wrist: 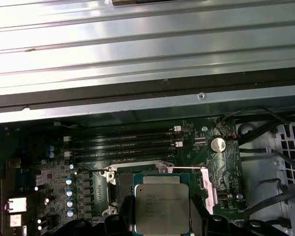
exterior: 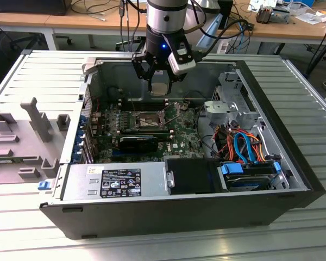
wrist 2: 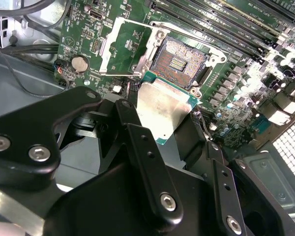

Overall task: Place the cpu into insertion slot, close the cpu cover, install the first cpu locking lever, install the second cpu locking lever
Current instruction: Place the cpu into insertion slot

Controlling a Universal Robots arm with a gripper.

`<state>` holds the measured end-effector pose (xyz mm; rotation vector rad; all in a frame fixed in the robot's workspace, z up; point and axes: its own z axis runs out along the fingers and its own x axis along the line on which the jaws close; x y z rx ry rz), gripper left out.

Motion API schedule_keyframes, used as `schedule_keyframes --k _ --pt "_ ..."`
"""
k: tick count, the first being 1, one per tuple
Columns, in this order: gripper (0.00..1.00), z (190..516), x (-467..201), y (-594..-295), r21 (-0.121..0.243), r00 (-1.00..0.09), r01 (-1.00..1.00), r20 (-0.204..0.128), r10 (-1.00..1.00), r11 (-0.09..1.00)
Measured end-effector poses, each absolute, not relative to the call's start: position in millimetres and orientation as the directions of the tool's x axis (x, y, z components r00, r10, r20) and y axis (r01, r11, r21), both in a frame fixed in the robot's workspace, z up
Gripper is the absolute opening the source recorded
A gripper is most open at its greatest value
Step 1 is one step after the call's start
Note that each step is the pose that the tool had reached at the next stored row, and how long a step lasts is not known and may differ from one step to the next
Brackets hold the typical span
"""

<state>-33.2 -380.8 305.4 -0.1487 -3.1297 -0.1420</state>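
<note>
1 ribbed metal tabletop (exterior: 299,239) carries the whole setup. Wooden desks (exterior: 70,19) with loose cabling stand behind it. On the exterior view's left, a grey plastic fixture (exterior: 22,141) lies flat on the tabletop, just beside the case.

1 PC case (exterior: 152,215) lies on its side, open face up. Its walls form a rim all round, and the arm (exterior: 165,19) comes in from above, close to the far wall. Inside, the power supply (exterior: 119,182) sits along the near wall. The drive cage (exterior: 233,100) and the orange and blue cables (exterior: 242,144) crowd the exterior view's right. The green motherboard (exterior: 179,138) takes up the middle of the floor.

On the board, 4 long memory slots (wrist: 120,145) run between the insertion slot (wrist 2: 179,61) and the far wall. A black card (exterior: 138,142) lies on the slot's near side. The space straight above the slot is open.

The cpu cover (wrist 2: 107,56) is flipped open to one side, with green board visible through its window. The slot's contact field is bare. A coin battery (wrist 2: 78,63) sits just past the cover.

The jaws are pinching the cpu (wrist 2: 160,110) by 2 opposite edges, silvery top facing the wrist. It hangs above the board and clear of it, near the slot but not seated.
</note>
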Motion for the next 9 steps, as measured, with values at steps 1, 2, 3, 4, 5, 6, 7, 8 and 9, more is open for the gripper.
schedule_keyframes --k 1,2,3,4,5,6,7,8,9 --pt "0.54 305.3 -33.2 -380.8 0.090 -0.995 0.095 0.009 0.095 0.991" --pt "0.54 305.3 -33.2 -380.8 0.090 -0.995 0.096 0.009 0.096 0.991" --pt "0.54 305.3 -33.2 -380.8 0.090 -0.995 0.097 0.009 0.096 0.991" --pt "0.54 305.3 -33.2 -380.8 0.090 -0.995 0.097 0.009 0.097 0.991" --pt "0.54 305.3 -33.2 -380.8 0.090 -0.995 0.098 0.009 0.097 0.991" --pt "0.54 305.3 -33.2 -380.8 0.090 -0.995 0.098 0.009 0.098 0.991" --pt "0.54 305.3 -33.2 -380.8 0.090 -0.995 0.099 0.009 0.099 0.991" --pt "0.54 305.3 -33.2 -380.8 0.090 -0.995 0.100 0.009 0.099 0.991" --pt "0.54 305.3 -33.2 -380.8 0.090 -0.995 0.100 0.009 0.100 0.991"
